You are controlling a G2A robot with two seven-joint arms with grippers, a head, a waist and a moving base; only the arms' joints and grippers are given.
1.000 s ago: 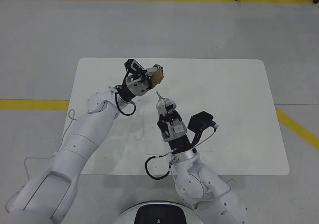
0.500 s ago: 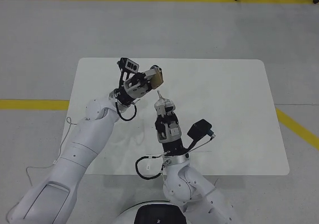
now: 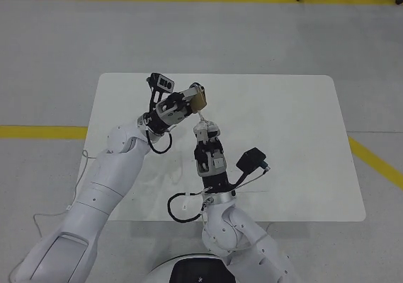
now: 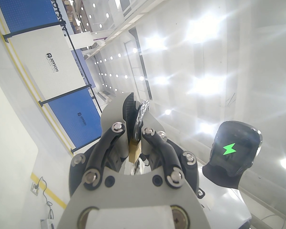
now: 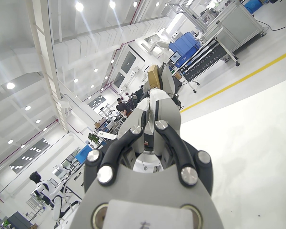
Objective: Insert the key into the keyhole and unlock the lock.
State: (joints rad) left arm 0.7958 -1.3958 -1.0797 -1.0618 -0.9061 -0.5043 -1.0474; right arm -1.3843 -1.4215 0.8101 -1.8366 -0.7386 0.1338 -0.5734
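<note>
lock: brass-look metal body, satin sheen. table: white, matt, smooth. left gripper: matt grey shells, black links, shiny metal pins.

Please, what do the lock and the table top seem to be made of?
The lock has a body that looks like brass: yellow-gold with a dull sheen. Its shackle is silvery and glossy, probably steel. The table is white, smooth and matte, perhaps laminate or painted board; the look leaves it open.
</note>
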